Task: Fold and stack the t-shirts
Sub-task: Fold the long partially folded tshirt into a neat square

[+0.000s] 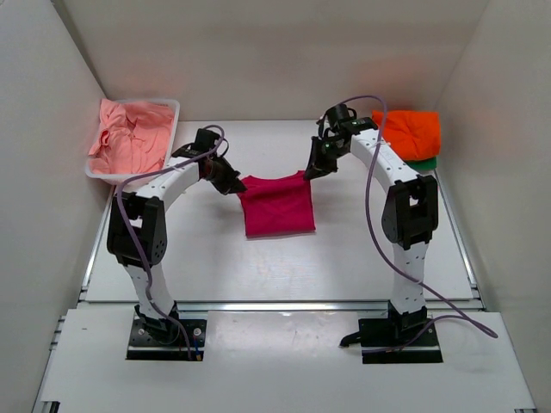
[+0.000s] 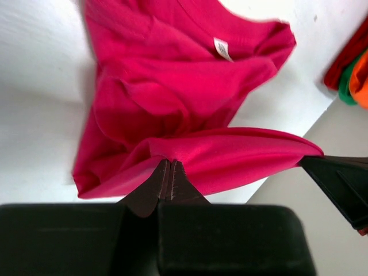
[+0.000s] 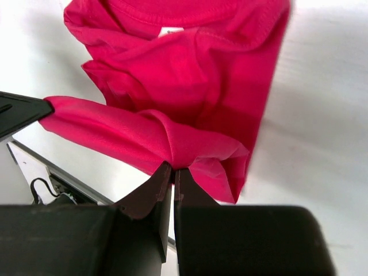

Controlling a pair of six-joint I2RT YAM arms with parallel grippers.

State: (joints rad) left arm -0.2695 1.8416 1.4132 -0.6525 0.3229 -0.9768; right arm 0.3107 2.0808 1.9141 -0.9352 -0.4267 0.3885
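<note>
The magenta t-shirt (image 1: pixel 277 205) hangs above the middle of the table, held up by its far edge between both grippers. My left gripper (image 1: pixel 235 185) is shut on its left corner, seen in the left wrist view (image 2: pixel 171 162) with the shirt (image 2: pixel 190 86) draped below. My right gripper (image 1: pixel 311 169) is shut on its right corner, seen in the right wrist view (image 3: pixel 173 168) with the shirt (image 3: pixel 190 75) hanging below. A folded orange t-shirt (image 1: pixel 408 132) lies on a green one (image 1: pixel 425 162) at the far right. Salmon pink t-shirts (image 1: pixel 129 138) fill the tub.
A white plastic tub (image 1: pixel 171 116) stands at the far left corner. White walls enclose the table on three sides. A metal rail (image 1: pixel 284 305) runs along the near edge in front of the arm bases.
</note>
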